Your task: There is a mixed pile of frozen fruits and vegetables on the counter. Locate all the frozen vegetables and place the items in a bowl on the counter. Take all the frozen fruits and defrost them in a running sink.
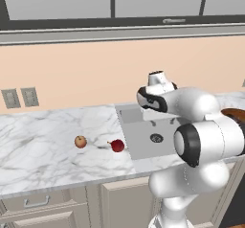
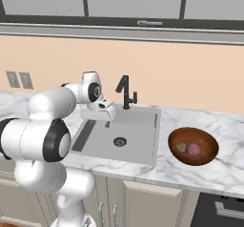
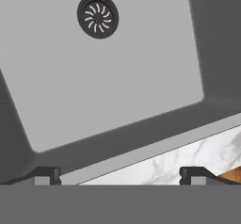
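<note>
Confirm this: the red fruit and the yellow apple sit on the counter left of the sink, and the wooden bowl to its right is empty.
Wrong on the bowl: the right base view shows a pink ball and an olive piece inside. The red fruit and yellow apple are left of the sink.

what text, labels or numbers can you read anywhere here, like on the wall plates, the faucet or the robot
None can be read.
The wall plates are blank.
The faucet bears no brand.
The robot arm carries no lettering.
The bowl and sink show no marks.

Bowl (image 2: pixel 208 152) right of sink (image 2: pixel 138 140), fruits (image 1: pixel 80 141) left.
</note>
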### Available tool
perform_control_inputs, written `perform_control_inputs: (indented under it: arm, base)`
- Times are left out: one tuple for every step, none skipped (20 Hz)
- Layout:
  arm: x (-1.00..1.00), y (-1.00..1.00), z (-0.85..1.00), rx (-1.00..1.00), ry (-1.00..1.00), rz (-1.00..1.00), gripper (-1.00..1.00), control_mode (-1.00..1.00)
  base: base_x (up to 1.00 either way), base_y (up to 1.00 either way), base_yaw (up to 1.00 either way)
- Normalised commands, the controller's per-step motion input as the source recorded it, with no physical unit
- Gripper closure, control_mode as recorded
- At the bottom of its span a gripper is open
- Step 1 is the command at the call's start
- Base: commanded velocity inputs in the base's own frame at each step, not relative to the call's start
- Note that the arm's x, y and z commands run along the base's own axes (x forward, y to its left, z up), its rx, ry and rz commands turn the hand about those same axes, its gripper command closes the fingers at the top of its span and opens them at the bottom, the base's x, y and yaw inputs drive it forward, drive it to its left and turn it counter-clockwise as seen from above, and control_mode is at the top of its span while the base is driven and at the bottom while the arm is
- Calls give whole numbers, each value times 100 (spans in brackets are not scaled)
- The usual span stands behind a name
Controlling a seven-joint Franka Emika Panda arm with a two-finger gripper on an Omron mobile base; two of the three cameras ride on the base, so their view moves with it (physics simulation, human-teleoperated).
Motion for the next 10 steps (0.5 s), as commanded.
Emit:
perform_control_inputs:
  arm:
    - [0,62,-8,-4,0,2,-100,-100]
    - [0,62,-10,-4,0,1,-100,-100]
    - [0,62,-10,-3,0,1,-100,-100]
    - [0,62,-15,-1,1,2,-100,-100]
    - [2,62,-18,0,2,3,-100,-100]
    - [2,62,-22,0,4,1,-100,-100]
    - [0,62,-18,0,2,1,-100,-100]
    - [0,62,-18,0,2,0,-100,-100]
    - [0,62,-19,0,2,0,-100,-100]
    - [0,62,-17,0,2,0,-100,-100]
  base:
    - [0,0,0]
    - [0,0,0]
    - [0,0,0]
    - [0,0,0]
    - [0,0,0]
    - [0,0,0]
    - [0,0,0]
    - [0,0,0]
    - [0,0,0]
    - [0,0,0]
